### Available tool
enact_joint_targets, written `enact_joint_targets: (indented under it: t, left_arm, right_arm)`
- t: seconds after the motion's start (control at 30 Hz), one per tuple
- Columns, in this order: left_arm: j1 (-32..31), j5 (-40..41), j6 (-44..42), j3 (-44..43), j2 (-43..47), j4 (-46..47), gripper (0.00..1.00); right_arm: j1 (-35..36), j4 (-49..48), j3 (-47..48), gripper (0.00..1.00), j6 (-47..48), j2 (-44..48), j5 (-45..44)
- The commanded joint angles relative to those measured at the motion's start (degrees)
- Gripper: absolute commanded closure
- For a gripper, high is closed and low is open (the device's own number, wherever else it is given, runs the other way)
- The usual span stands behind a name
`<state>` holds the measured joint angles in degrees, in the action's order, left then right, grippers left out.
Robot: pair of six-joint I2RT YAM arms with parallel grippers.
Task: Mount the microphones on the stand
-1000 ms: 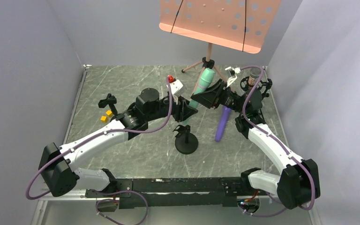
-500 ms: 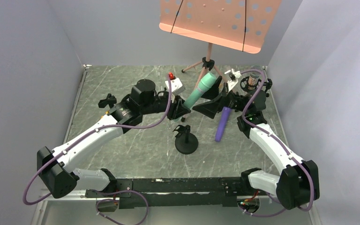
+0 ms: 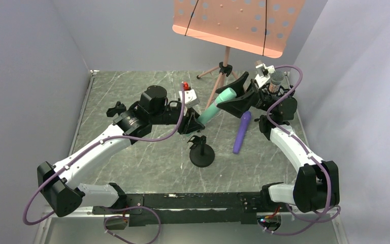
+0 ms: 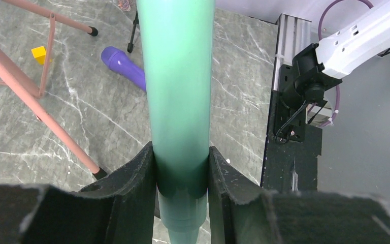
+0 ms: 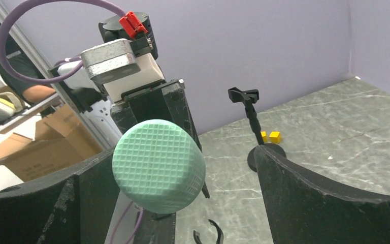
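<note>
Left wrist view: the slim mint green stick microphone [image 4: 180,101] is clamped near its base by the left gripper [image 4: 182,175], running toward 12 o'clock. Its gridded head [image 5: 158,165] is flanked by the wide-spread right gripper [image 5: 193,198], at 11 o'clock of the purple stick microphone [image 3: 241,133].

The left arm [image 3: 101,147] is extended diagonally from its base toward the mint green microphone [image 3: 217,105], with the elbow kept low. The left claw [image 3: 195,122] is closed on the microphone's lower end, and in the wrist view the barrel is seen clamped between both fingers [image 4: 132,183]. The right arm [image 3: 289,145] is raised and folded inward at the wrist. The right claw [image 3: 232,92] is held wide apart about the microphone's head, one finger on either side. Whether contact is made there cannot be determined.
</note>
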<state>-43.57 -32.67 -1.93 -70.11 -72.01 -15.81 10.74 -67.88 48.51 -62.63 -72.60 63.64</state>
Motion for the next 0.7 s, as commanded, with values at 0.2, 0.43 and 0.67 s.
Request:
enact_joint_targets:
  t: [0.2,0.43,0.67]
  left_arm:
    - [0.0,-3.2,-0.8,-4.8,-1.8,0.2,1.00]
    - [0.0,-3.1,-0.6,-5.4,-2.3,-0.4,1.00]
    - [0.1,1.6,3.6,-3.7,-0.1,0.9,0.59]
  right_arm:
    - [1.9,-1.5,2.0,0.01,-2.4,0.7,-1.6]
    - [2.0,0.2,2.2,0.42,-1.3,0.5,-1.7]
    - [2.0,5.7,1.6,0.85,3.7,2.8,-2.0]
